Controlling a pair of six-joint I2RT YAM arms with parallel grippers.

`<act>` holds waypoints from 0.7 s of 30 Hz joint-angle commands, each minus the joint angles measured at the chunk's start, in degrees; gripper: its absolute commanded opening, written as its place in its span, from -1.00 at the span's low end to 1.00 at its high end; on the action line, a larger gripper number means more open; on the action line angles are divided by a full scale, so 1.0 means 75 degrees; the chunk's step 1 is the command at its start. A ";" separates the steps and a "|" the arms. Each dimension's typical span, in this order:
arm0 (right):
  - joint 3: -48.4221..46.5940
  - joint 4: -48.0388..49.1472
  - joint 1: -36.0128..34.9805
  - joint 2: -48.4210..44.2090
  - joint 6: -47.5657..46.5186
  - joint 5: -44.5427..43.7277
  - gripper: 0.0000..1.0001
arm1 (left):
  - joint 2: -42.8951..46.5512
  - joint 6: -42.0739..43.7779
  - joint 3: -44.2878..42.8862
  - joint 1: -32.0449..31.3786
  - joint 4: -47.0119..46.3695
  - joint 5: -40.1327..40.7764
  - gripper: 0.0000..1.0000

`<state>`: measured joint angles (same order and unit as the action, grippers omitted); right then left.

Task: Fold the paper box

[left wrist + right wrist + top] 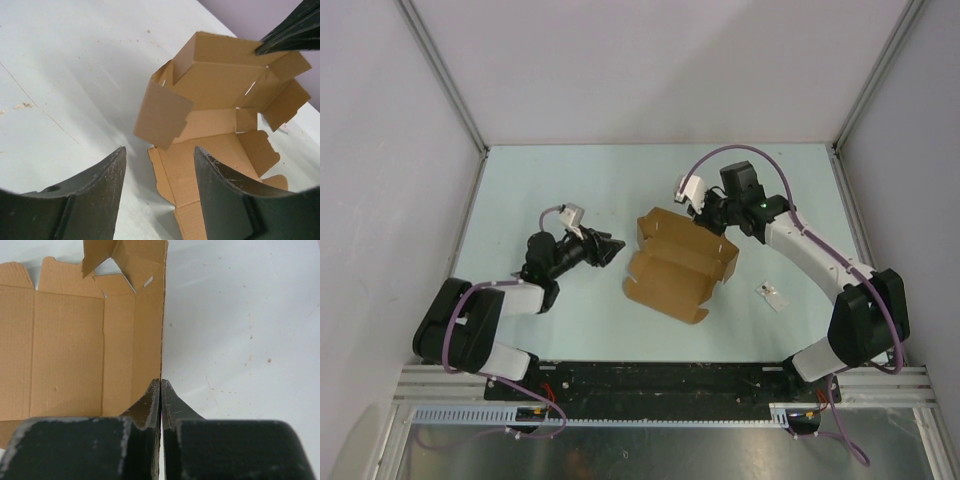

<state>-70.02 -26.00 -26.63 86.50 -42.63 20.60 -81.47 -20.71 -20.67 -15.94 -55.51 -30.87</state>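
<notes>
The right gripper [161, 386] is pinched shut on the top edge of an upright wall of the paper box [67, 340], on the box's far side. Its two fingers press flat together with the thin cardboard edge between them. The left gripper [160, 155] stands open with nothing between its jaws, pointing at the box from the left without touching it. The box sits near the middle of the pale table [540, 190], partly formed: some walls are raised, side flaps stand loose, and a panel lies flat toward the near edge. A small whitish packet [773, 296] lies to the box's right, apart from it.
</notes>
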 commanded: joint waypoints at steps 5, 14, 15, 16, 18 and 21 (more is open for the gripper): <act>0.0183 -0.0319 -0.0058 -0.0494 -0.0211 0.0453 -1.00 | -0.0913 0.0546 -0.0619 -0.0415 -0.0240 -0.0325 0.22; 0.0464 -0.0213 -0.0445 -0.0658 -0.0163 0.0148 -1.00 | -0.1406 0.0605 -0.0432 -0.0605 -0.1060 -0.0512 0.22; 0.0500 -0.0202 -0.0480 -0.0670 -0.0152 0.0090 -1.00 | -0.1441 0.0605 -0.0432 -0.0616 -0.1095 -0.0536 0.22; 0.0511 -0.0190 -0.0515 -0.0670 -0.0140 0.0054 -1.00 | -0.1500 0.0605 -0.0444 -0.0616 -0.1107 -0.0524 0.22; 0.0558 -0.0143 -0.0574 -0.0682 -0.0117 -0.0039 -1.00 | -0.1594 0.0593 -0.0432 -0.0616 -0.1154 -0.0501 0.22; 0.0640 -0.0108 -0.0597 -0.0752 -0.0105 -0.0156 -1.00 | -0.1676 0.0617 -0.0456 -0.0616 -0.1189 -0.0489 0.22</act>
<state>-66.08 -27.88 -30.59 83.55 -43.57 20.97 -93.01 -17.47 -23.92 -20.40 -60.99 -33.43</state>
